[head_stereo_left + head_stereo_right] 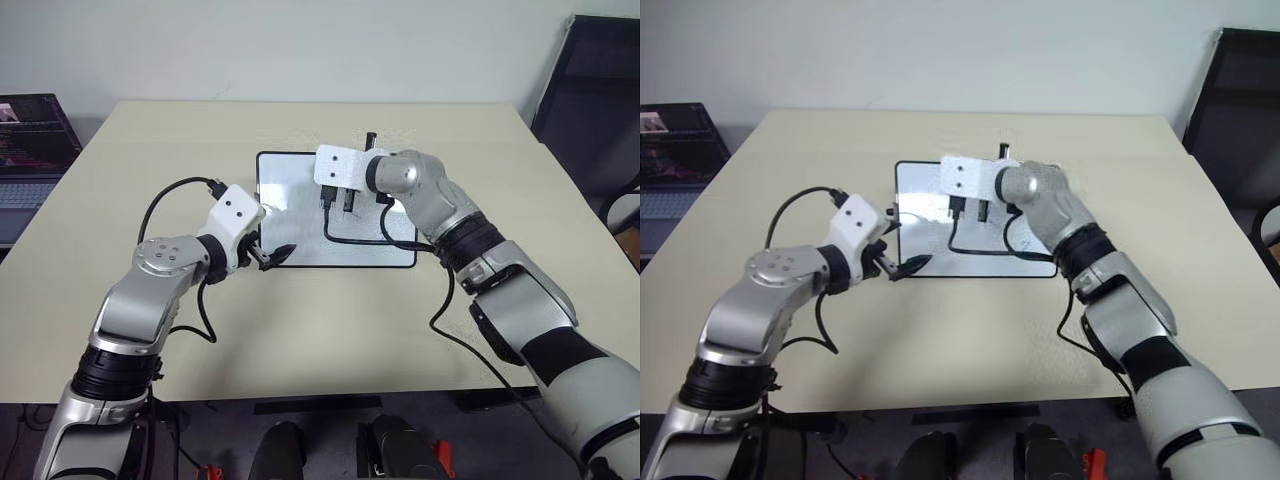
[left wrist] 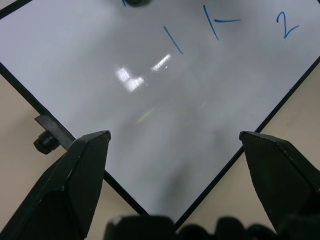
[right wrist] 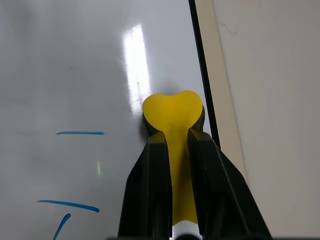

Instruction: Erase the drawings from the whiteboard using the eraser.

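Observation:
The whiteboard (image 1: 292, 216) lies flat in the middle of the table, black-framed. Blue drawings show on it: two slanted strokes (image 2: 173, 40) and a "2" (image 2: 286, 25), and in the right wrist view thin blue lines (image 3: 80, 133). My right gripper (image 3: 176, 134) hangs over the board's far part (image 1: 336, 196), shut on the yellow eraser (image 3: 173, 111), whose rounded tip is above the white surface close to the black frame. My left gripper (image 2: 173, 135) stands open at the board's near left corner (image 1: 272, 254), its fingers either side of that corner.
The beige table (image 1: 200, 130) has wide free room around the board. A laptop (image 1: 30, 150) sits off its left side and a dark chair (image 1: 590, 90) at the right. My right arm's black cable (image 1: 350, 238) droops across the board's near part. A black knob (image 2: 44, 142) sticks out from the frame.

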### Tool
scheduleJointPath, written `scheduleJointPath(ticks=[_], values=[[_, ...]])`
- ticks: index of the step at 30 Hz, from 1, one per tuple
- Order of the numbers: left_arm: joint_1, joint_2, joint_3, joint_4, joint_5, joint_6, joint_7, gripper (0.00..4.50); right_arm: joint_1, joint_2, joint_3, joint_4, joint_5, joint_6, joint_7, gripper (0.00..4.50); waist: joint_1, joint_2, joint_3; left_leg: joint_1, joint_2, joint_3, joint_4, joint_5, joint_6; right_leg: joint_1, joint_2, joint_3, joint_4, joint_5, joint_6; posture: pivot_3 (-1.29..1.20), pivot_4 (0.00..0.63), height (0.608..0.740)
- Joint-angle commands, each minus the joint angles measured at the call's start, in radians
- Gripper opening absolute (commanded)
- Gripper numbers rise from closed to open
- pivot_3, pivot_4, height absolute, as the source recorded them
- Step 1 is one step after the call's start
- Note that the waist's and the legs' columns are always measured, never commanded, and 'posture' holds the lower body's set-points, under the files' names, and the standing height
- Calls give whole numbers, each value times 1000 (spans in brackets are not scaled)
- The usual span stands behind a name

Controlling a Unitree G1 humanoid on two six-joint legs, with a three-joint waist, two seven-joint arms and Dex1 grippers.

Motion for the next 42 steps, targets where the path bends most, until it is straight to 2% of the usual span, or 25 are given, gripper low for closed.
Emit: scheduleJointPath(ticks=[1,6,9,17,22,27,30,39,42], values=[[-1,5,9,-33,5,-19,1,4500,30,-7,6,-63,3,4,77,189,0,0,0,0,0,0,0,0,0,0,0,0,0,0,0,0,150,740],[1,4,11,-30,5,-23,1,4500,-15,40,-34,-12,3,-7,-18,188,-4,0,0,0,0,0,2,0,0,0,0,0,3,0,0,0,150,740],[3,2,9,-30,8,-25,4,4500,-37,54,-41,36,11,-14,-25,188,-5,0,0,1,0,0,3,0,0,0,0,0,4,0,0,0,150,740],[11,-2,10,-33,10,-29,9,4500,-80,70,-46,138,18,-23,30,187,-3,0,0,0,0,0,3,0,0,0,0,0,3,0,0,0,150,740],[14,-8,7,-36,10,-32,11,4500,-87,65,-41,172,21,-25,139,187,-3,0,0,1,0,0,3,0,0,0,0,0,3,0,0,0,150,740],[17,-11,4,-40,11,-33,11,4500,-133,78,-87,226,18,-53,-23,186,-3,0,0,1,0,0,4,0,0,1,0,0,4,0,0,0,150,740],[13,-15,-1,-41,13,-30,12,4500,-155,79,-96,259,18,-62,-49,186,-3,0,0,1,0,-1,5,0,0,1,0,0,4,0,0,0,150,740],[-1,-25,-10,-33,17,-32,16,4500,-139,70,-57,270,4,-55,130,176,-4,0,0,1,0,0,5,0,0,1,1,0,4,0,0,0,150,740],[1,-26,-9,-33,16,-33,16,4500,-147,70,-72,273,3,-56,102,176,-4,0,0,1,0,-1,5,0,0,1,1,0,4,0,0,0,150,740]])
